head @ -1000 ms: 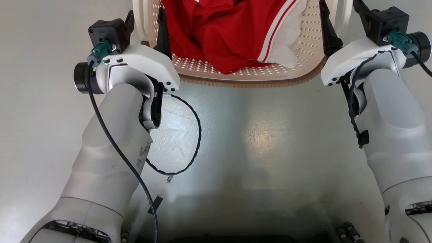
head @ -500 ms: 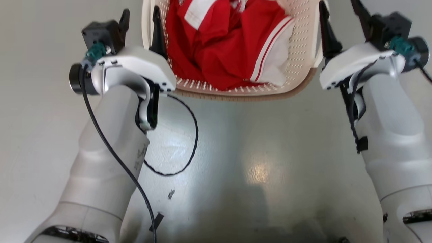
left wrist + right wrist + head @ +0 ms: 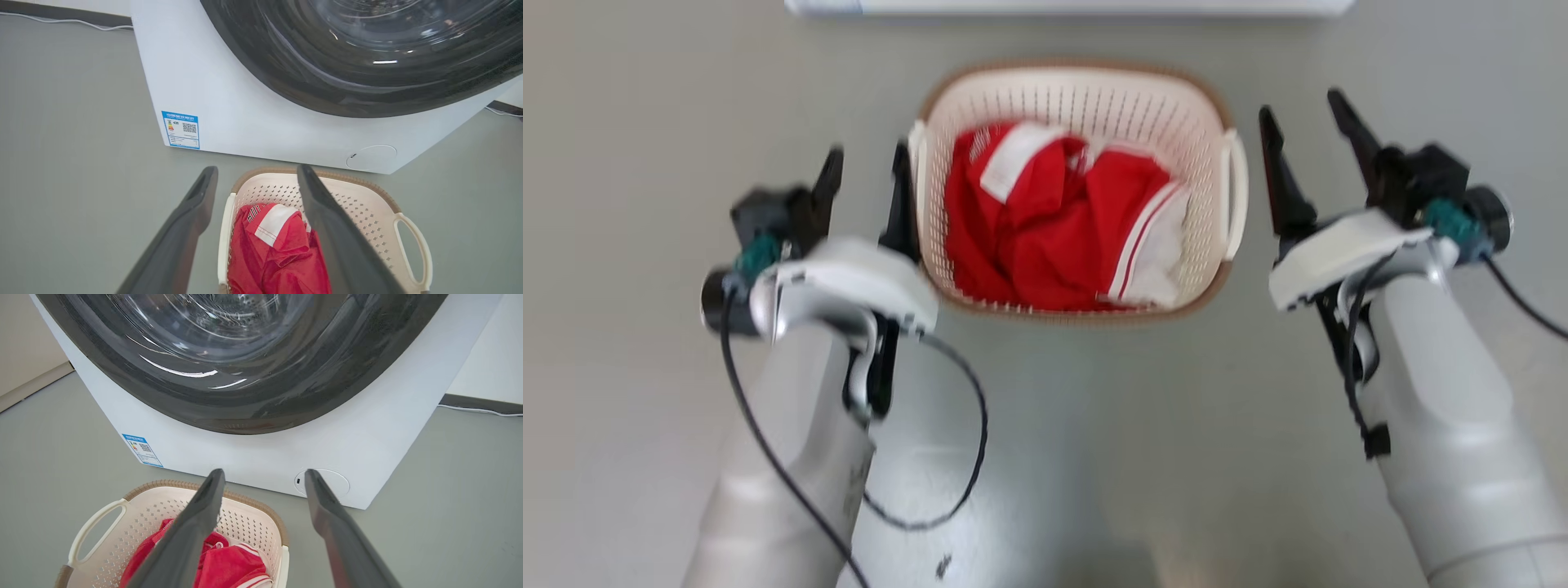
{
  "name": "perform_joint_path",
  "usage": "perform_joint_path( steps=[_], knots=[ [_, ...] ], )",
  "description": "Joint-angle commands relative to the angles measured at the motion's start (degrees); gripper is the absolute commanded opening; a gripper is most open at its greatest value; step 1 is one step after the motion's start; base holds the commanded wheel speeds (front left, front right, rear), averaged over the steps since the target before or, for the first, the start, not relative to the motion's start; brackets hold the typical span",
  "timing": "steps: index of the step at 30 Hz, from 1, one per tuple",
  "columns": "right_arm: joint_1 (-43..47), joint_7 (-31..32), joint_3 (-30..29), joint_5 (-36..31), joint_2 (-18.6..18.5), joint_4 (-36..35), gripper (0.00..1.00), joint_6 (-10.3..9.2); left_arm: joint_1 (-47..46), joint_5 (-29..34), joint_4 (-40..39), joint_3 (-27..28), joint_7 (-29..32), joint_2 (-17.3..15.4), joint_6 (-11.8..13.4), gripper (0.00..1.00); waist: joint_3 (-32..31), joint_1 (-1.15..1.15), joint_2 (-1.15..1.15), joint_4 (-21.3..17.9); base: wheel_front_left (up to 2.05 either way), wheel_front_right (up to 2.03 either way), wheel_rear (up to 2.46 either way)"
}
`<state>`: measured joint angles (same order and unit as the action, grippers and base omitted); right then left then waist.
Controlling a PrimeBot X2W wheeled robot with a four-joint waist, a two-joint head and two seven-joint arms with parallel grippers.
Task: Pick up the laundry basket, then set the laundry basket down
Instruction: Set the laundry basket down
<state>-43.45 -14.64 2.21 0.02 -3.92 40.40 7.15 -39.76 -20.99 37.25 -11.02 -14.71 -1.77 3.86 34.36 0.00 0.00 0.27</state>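
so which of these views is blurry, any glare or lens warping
Head view: motion-blurred all over, the cream-white perforated plastic laundry basket and the red garment soft-edged, a dull sheen on the grey floor. Left wrist view: sharp, glare streaks on the dark glass door of the white washing machine, its outline skewed by the wide lens. Right wrist view: sharp, same streaks on the door.

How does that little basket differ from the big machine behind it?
The laundry basket is far smaller than the washing machine. The basket is cream, perforated, with a brown rim; the machine is smooth white with a dark round glass door. The basket is open-topped, holding red clothing; the machine's drum sits behind glass. Both stand on the grey floor.
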Motion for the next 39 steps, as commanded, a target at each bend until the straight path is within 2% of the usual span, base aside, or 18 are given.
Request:
perform_joint_path(
  steps=[1, 10, 17, 27, 39],
  knots=[
    [2.38, -0.36, 1.45, 0.43, 1.04, -2.42, 1.00, 0.34, 2.40, 0.72, -1.67, 2.09, -0.29, -1.10, -0.63, 1.00, -5.53, 0.00, 0.00, -0.52, 0.00, 0.00, 0.00],
    [14.65, -0.36, 2.11, 0.85, 1.04, -11.57, 1.00, 0.34, 15.17, 2.54, -6.39, 8.29, -0.29, -1.10, -4.29, 1.00, -18.38, 0.00, 0.00, -0.96, 0.00, 0.00, 0.00],
    [23.78, -0.36, 1.11, 1.08, 1.04, -17.37, 1.00, 0.34, 23.11, 2.10, -10.81, 8.51, -0.29, -1.10, -5.53, 1.00, -24.60, 0.00, 0.00, -0.61, 0.00, 0.00, 0.00],
    [35.25, -0.36, -1.79, 2.15, 1.04, -23.60, 1.00, 0.34, 34.36, 4.72, -14.58, 11.05, -0.29, -1.10, -6.48, 1.00, -31.45, 0.00, 0.00, -0.93, 0.00, 0.00, 0.00],
    [42.68, -0.36, -5.86, 3.25, 1.04, -24.63, 1.00, 0.34, 42.21, 5.60, -19.39, 13.77, -0.29, -1.10, -6.66, 1.00, -34.87, 0.00, 0.00, -1.63, 0.00, 0.00, 0.00]
  ],
)
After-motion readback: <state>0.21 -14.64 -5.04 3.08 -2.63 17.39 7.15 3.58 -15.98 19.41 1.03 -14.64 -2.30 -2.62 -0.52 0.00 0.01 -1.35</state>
